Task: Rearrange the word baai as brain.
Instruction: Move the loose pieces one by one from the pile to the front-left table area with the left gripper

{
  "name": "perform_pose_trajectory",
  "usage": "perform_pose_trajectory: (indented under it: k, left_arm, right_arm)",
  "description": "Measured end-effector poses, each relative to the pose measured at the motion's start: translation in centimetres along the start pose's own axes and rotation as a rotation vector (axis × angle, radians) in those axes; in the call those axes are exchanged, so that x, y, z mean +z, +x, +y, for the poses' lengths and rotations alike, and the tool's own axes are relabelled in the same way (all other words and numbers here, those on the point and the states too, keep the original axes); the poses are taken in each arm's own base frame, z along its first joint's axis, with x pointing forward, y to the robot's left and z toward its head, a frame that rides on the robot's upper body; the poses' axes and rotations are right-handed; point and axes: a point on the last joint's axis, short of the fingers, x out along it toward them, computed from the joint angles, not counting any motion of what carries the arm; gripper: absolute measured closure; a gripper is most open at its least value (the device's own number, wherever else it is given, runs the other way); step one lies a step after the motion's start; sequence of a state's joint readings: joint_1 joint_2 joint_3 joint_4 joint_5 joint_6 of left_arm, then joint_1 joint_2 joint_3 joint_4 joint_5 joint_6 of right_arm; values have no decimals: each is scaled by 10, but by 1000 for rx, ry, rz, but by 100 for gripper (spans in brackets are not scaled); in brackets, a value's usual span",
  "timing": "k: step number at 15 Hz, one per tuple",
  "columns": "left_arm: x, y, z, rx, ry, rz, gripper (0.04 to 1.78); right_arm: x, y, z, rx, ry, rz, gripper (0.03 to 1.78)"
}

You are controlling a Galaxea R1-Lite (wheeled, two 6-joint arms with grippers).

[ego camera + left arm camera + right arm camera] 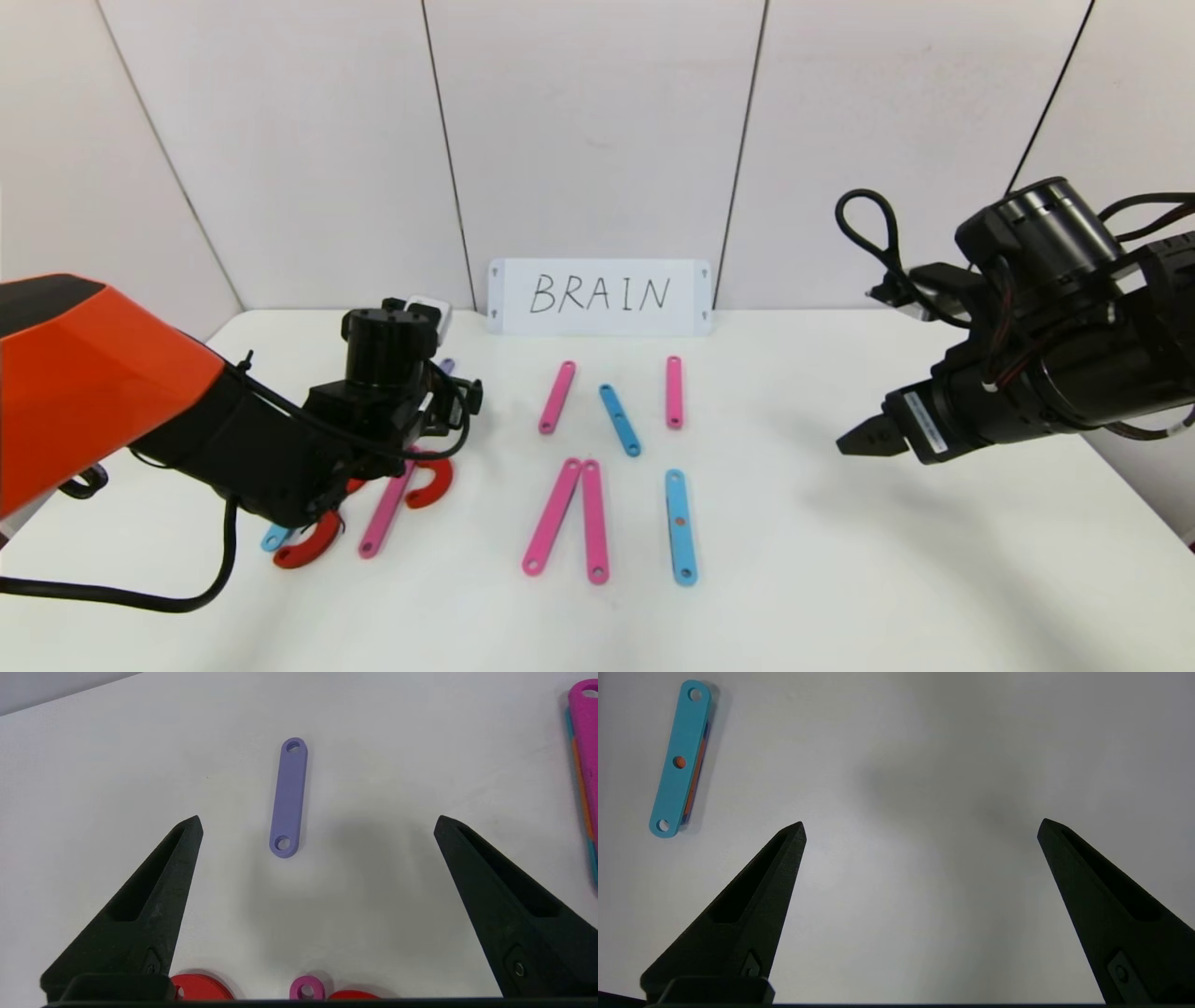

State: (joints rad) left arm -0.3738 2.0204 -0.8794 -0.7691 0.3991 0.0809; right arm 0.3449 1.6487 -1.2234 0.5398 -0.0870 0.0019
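The left gripper [317, 821] hangs low over the table's [840, 579] left side, fingers spread wide and empty, with a short purple strip [288, 798] lying flat just beyond its tips. Under that arm sit three red curves [308, 551] and a long pink strip [387, 513]; more pink and blue strips [681, 527] lie mid-table below the white BRAIN card [599, 296]. The right gripper [864, 439] hovers off to the right, equally wide, holding nothing. These pieces look thin, stiff and light, likely to skid on the smooth top; I'd pinch the purple one across its narrow width, mid-length, between the holes
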Motion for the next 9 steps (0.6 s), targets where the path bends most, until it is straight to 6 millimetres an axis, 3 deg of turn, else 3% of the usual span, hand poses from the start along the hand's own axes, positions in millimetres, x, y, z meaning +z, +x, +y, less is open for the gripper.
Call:
perform_pose_trajectory:
  k: [9]
  left_arm:
    - [16, 39, 12, 106, -167, 132, 9]
  right_arm:
    - [1, 6, 1, 0, -2, 14, 7]
